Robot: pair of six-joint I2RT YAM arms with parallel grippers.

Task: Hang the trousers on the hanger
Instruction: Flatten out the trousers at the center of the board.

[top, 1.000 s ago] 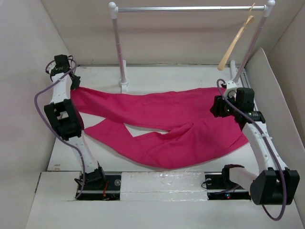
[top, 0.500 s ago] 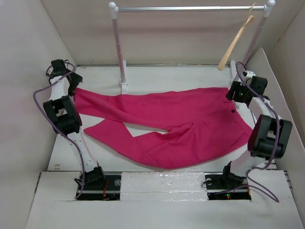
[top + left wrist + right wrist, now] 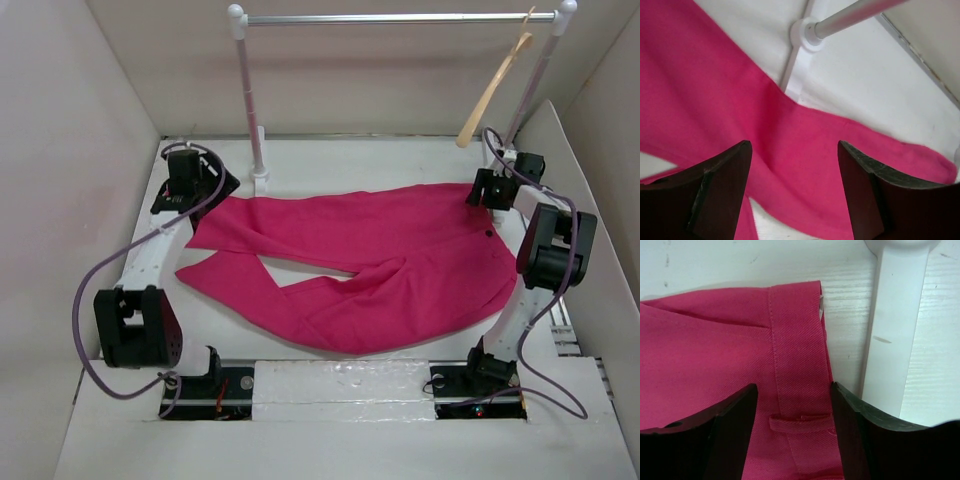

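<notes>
The magenta trousers (image 3: 380, 250) lie spread flat on the white table, waistband to the right and two legs reaching left. The tan wooden hanger (image 3: 492, 95) hangs from the right end of the rail. My left gripper (image 3: 222, 188) hovers open over the upper leg (image 3: 715, 100) near the rail's left post, with nothing between its fingers (image 3: 725, 190). My right gripper (image 3: 482, 196) is open at the back right corner of the trousers. Its jaws stand on either side of the waistband (image 3: 797, 355) and its belt loop (image 3: 800, 421).
The white-and-silver rail (image 3: 400, 18) spans the back on two posts; the left post's foot (image 3: 805, 32) is just beyond my left gripper, and the right post's white foot (image 3: 892, 340) lies beside the waistband. Beige walls (image 3: 70, 150) enclose the table on both sides.
My left gripper has opened, let go of the leg end and moved right toward the left post. My right arm has swung back to the waistband corner with its jaws wider.
</notes>
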